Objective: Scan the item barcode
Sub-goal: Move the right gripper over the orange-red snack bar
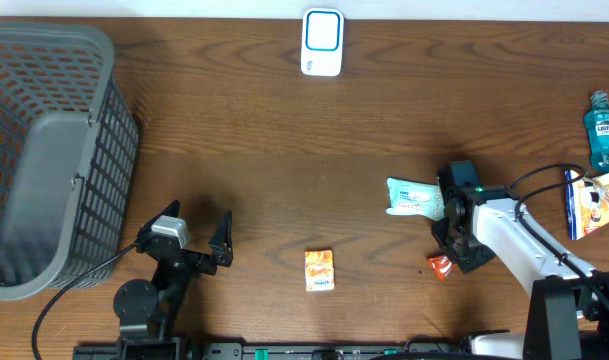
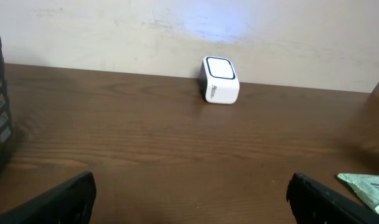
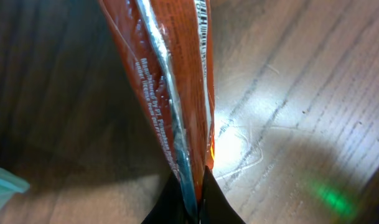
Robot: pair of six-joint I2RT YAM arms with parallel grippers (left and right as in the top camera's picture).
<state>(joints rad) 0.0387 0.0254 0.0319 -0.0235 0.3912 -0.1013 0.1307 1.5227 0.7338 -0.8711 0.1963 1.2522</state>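
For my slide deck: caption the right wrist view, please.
Right gripper pinching a crinkled orange foil packet, brown wooden table behind.

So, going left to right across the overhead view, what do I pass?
grey basket → left gripper → small orange box → wipes pack → mouthwash bottle. The white scanner lines up with the orange box, so it is left out.

Overhead view was evenly bright & sharp, shadows soft. Left wrist view was dimmer: bluish glow on wall (image 2: pixel 208 28) above scanner (image 2: pixel 220 79), left hand (image 2: pixel 189 198) dark & blurry at bottom. Right wrist view: orange packet (image 3: pixel 170 81) close, small print mostly readable; glare on tabletop (image 3: pixel 239 134), green light spot (image 3: pixel 331 198) nearby.
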